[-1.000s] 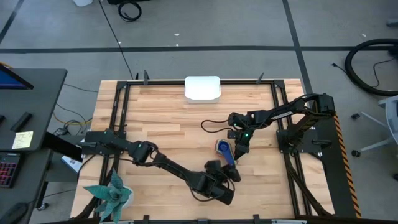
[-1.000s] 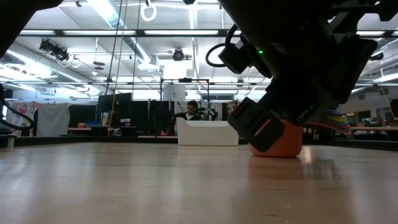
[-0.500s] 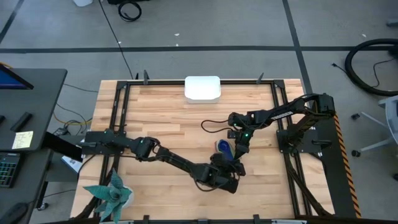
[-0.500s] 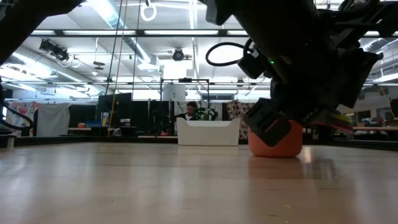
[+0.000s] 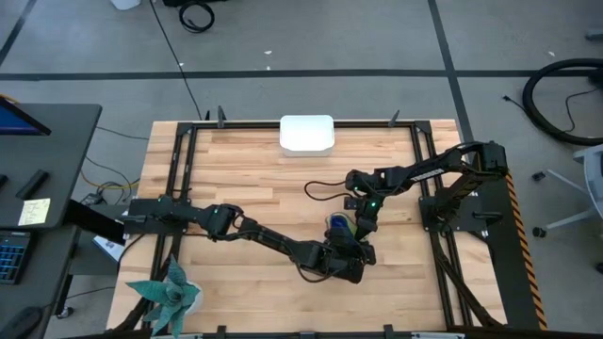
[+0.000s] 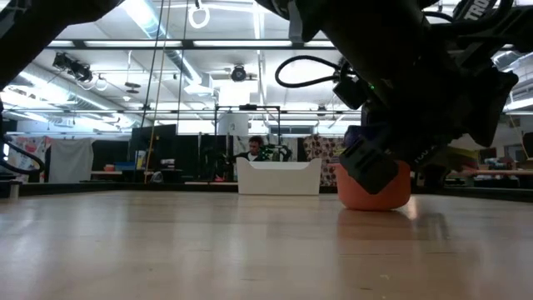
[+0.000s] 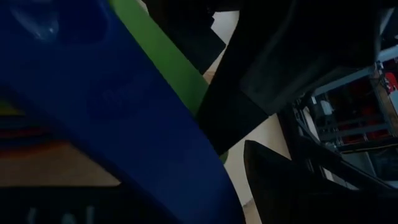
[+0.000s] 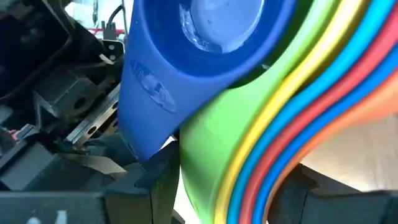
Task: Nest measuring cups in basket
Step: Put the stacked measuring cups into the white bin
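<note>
The nested measuring cups [image 5: 337,224] sit on the table [image 5: 245,179] at about four o'clock from its centre, the dark blue cup [image 8: 205,50] innermost above green, yellow, light blue, red and orange rims. The right gripper [image 5: 359,229] holds the stack's handles between widely parted fingers, while the left gripper [image 5: 350,252] reaches in from seven o'clock, its jaws partly spread around the dark blue handle. The basket [image 5: 306,134] stands well apart at twelve o'clock.
</note>
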Robot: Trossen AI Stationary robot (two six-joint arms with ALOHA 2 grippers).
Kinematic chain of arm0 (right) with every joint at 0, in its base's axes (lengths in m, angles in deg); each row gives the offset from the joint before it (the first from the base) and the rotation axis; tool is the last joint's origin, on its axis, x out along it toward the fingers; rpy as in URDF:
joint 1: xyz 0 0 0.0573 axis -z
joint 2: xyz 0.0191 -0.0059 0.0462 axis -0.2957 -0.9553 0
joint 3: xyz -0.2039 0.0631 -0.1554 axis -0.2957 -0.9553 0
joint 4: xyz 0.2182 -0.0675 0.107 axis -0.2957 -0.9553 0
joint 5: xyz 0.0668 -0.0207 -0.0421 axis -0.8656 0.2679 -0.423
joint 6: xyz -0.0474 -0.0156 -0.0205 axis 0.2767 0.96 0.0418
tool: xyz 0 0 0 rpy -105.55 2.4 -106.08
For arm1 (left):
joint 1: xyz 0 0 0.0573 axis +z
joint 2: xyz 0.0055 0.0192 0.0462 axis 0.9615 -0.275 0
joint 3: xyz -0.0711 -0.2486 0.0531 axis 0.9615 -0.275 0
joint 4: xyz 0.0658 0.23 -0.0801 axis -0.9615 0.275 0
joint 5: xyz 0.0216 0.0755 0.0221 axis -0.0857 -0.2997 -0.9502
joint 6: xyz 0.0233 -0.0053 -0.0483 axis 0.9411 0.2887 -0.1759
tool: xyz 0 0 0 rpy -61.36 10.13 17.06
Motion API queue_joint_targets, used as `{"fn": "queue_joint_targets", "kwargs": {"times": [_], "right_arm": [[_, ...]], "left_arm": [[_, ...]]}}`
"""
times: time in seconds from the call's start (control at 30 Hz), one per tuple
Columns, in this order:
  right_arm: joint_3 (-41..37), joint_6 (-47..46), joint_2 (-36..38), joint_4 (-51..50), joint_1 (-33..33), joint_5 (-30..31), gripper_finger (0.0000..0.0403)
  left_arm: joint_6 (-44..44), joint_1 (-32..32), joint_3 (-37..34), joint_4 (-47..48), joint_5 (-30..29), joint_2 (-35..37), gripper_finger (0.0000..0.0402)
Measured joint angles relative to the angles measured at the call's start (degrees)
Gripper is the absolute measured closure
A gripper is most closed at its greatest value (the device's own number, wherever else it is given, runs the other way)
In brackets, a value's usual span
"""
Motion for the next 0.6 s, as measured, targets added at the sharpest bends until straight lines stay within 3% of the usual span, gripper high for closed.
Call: {"fn": "queue_joint_targets", "kwargs": {"times": [0.6], "right_arm": [[0.00, 0.00, 0.00, -0.03, 0.02, 0.42, 0.0208]], "left_arm": [[-1.56, -2.66, 0.00, -3.79, 9.02, 0.00, 0.0246]]}}
